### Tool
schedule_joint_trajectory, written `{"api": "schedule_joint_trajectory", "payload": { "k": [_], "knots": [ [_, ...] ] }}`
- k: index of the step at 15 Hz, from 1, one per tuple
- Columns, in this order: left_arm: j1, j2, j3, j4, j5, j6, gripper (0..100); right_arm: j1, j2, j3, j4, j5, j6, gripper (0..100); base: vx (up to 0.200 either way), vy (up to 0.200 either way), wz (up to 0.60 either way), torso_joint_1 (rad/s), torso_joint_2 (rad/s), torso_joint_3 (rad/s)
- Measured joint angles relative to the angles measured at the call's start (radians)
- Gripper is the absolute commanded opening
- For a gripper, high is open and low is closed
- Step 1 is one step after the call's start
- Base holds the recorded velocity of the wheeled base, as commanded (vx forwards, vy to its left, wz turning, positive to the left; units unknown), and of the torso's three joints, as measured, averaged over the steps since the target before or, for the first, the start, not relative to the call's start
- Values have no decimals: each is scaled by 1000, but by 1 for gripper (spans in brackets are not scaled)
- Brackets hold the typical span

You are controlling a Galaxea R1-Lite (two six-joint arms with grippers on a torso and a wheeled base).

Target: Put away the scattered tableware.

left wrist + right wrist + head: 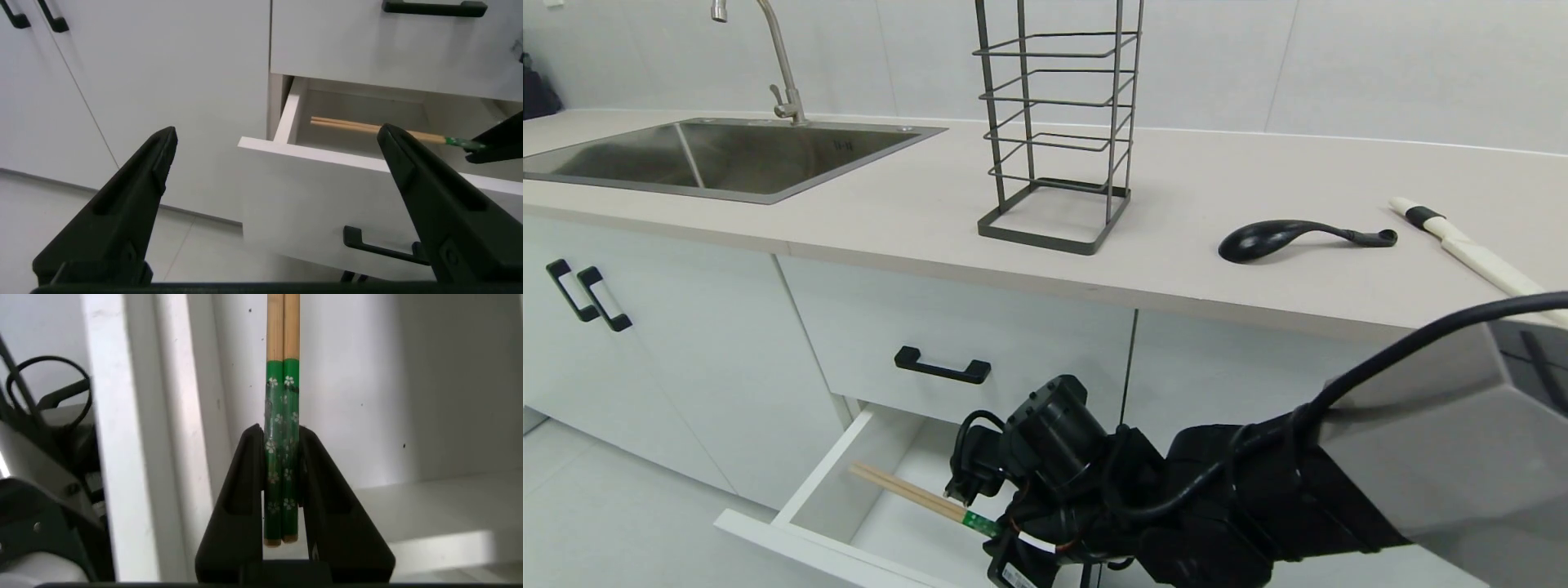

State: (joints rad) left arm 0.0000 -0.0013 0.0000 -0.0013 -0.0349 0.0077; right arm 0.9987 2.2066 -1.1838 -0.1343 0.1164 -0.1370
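Right gripper [282,449] is clenched on the green end of the chopsticks [283,343]. It holds them inside the open drawer [818,475], with the bare tips pointing at the drawer's left wall, near it but apart. Can't tell whether they rest on the drawer floor. Left gripper [278,135] is released with jaws wide, hanging low just outside the drawer's front left corner. Progress looks well along: the chopsticks are at the drawer but not let go. The black spoon [1262,239] and a cream utensil with a black band [1474,255] lie on the countertop [915,204] toward its right end, the cream one running off the right side of the head view. Edges to mind: the drawer's left wall by the tips, its front panel below the wrist, and the closed drawer front just above the opening, so likely only a shallow exit path. The wire rack [1058,122] stands mid-counter, well left of the spoon.
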Motion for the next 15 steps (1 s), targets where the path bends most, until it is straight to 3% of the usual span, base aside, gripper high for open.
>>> {"api": "schedule_joint_trajectory", "payload": {
  "k": [15],
  "knots": [
    [0, 0, 0, 0, 0, 0, 100, -1, 149, -112, -6, -23, 4, 0, 0, 0, 0, 0, 0, 0]
  ]
}}
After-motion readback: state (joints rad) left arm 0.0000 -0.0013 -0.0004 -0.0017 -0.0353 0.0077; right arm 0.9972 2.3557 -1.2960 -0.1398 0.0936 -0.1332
